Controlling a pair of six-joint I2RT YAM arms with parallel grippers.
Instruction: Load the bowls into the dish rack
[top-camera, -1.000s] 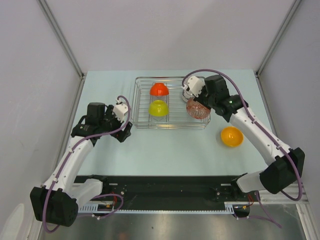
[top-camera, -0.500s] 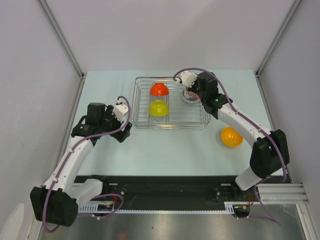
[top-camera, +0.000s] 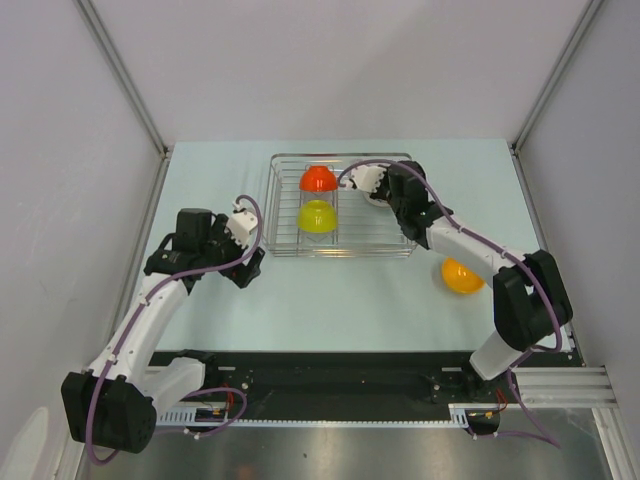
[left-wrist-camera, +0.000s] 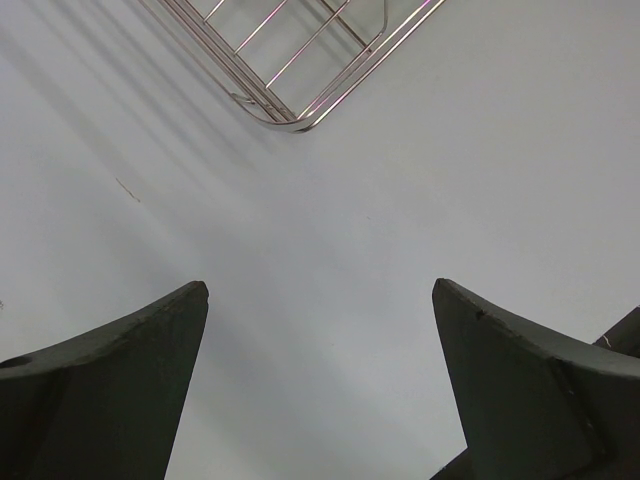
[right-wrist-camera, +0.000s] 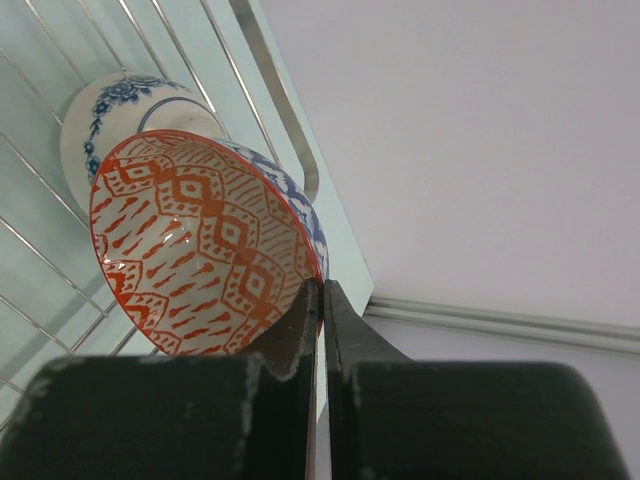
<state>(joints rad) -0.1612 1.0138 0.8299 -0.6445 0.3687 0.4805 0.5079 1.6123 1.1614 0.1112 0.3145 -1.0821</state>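
Pinching the rim of a red-patterned bowl (right-wrist-camera: 200, 250), your right gripper (right-wrist-camera: 320, 290) has its fingers pressed nearly together on it, inside the dish rack (top-camera: 340, 254). The bowl is tilted, with a blue-and-white bowl (right-wrist-camera: 120, 120) just beyond it; contact unclear. Left of that claw in the rack: a red-orange bowl (top-camera: 318, 179) and a lime bowl (top-camera: 317, 215). An orange bowl (top-camera: 462, 276) sits on the table (top-camera: 330, 300) behind the claw, under its arm. Your left gripper (left-wrist-camera: 320, 288) is spread wide and holds nothing; the rack's corner lies ahead of it.
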